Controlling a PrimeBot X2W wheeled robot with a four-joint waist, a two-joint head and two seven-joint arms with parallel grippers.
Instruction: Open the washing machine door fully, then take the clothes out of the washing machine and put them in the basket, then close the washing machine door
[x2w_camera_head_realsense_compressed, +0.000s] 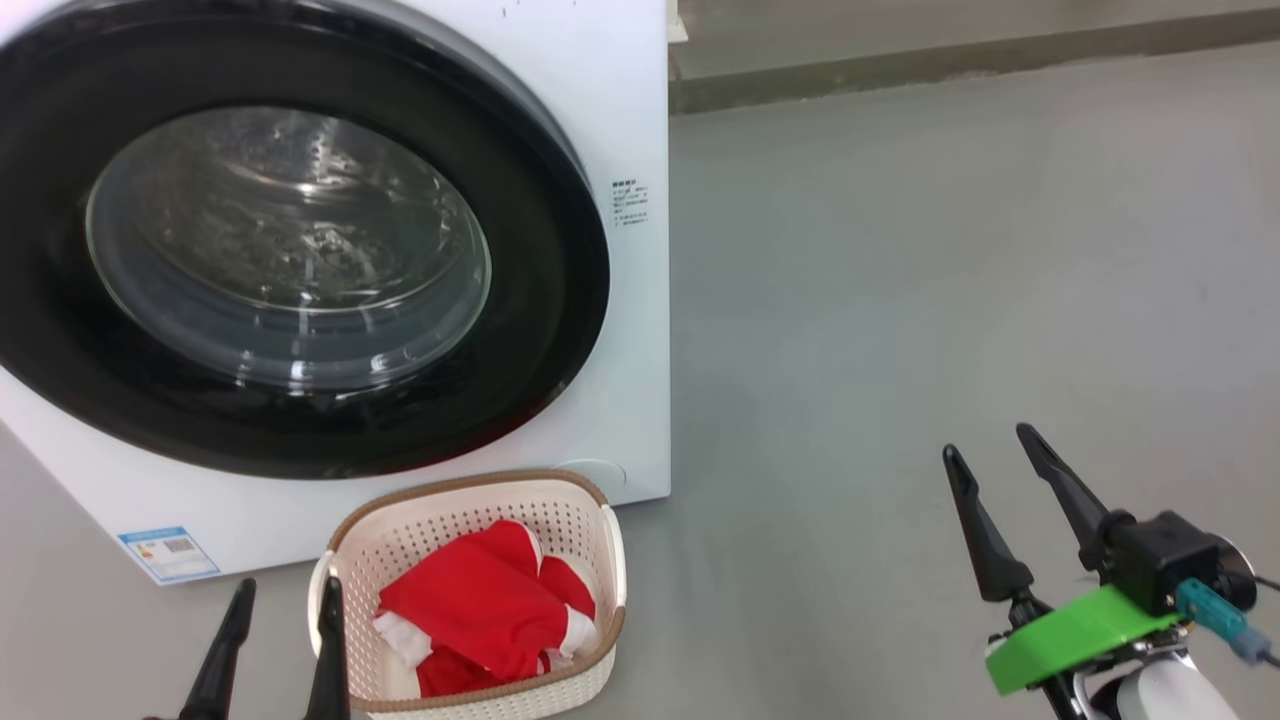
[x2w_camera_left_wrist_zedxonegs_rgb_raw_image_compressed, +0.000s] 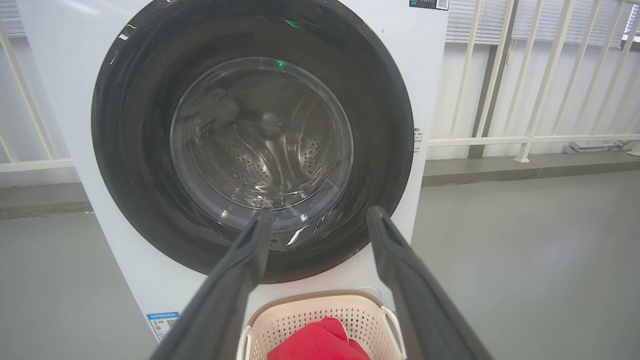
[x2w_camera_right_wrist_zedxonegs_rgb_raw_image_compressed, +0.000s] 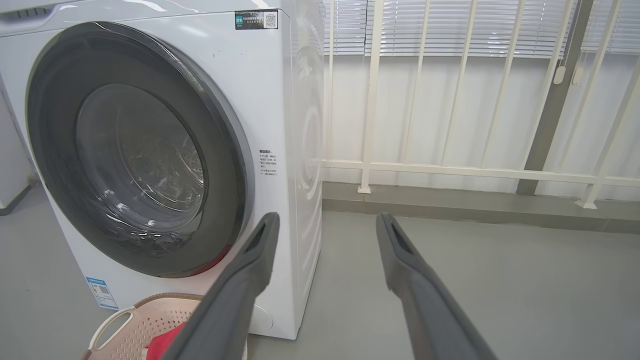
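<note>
Nearest the head camera, lower left: my left claw (x2w_camera_head_realsense_compressed: 288, 585), its two dark fingers spread wide and holding nothing, one finger crossing the left rim of the basket (x2w_camera_head_realsense_compressed: 560, 515) in the picture. Lower right: my right claw (x2w_camera_head_realsense_compressed: 985, 440), likewise spread wide and empty, over bare grey floor (x2w_camera_head_realsense_compressed: 950, 250) and well apart from the basket; a green collar (x2w_camera_head_realsense_compressed: 1070, 635) sits behind its fingers. The basket stands on the floor just in front of the washing machine (x2w_camera_head_realsense_compressed: 630, 120), below the lower right of the washing machine door (x2w_camera_head_realsense_compressed: 545, 300). The clothes (x2w_camera_head_realsense_compressed: 480, 600), red with white trim, lie bunched inside the basket. The door lies flat against the machine front, closed. A small blue label (x2w_camera_head_realsense_compressed: 168, 553) marks the machine's lower left corner.

Left wrist view: my left claw (x2w_camera_left_wrist_zedxonegs_rgb_raw_image_compressed: 320, 212) points at the lower part of the door (x2w_camera_left_wrist_zedxonegs_rgb_raw_image_compressed: 125, 150), fingers wide apart, nothing between them. Perforated drum wall (x2w_camera_left_wrist_zedxonegs_rgb_raw_image_compressed: 245, 170) shows through the glass. Basket (x2w_camera_left_wrist_zedxonegs_rgb_raw_image_compressed: 310, 312) and clothes (x2w_camera_left_wrist_zedxonegs_rgb_raw_image_compressed: 315, 342) sit at the bottom edge, between the fingers. A pale railing (x2w_camera_left_wrist_zedxonegs_rgb_raw_image_compressed: 547, 75) stands right of the machine.

Right wrist view: my right claw (x2w_camera_right_wrist_zedxonegs_rgb_raw_image_compressed: 327, 217), wide open and empty, points past the machine's front corner towards the railing (x2w_camera_right_wrist_zedxonegs_rgb_raw_image_compressed: 370, 100). The door (x2w_camera_right_wrist_zedxonegs_rgb_raw_image_compressed: 50, 125) is closed; the basket (x2w_camera_right_wrist_zedxonegs_rgb_raw_image_compressed: 150, 320), with a red patch of clothes (x2w_camera_right_wrist_zedxonegs_rgb_raw_image_compressed: 160, 345), shows at bottom left.
</note>
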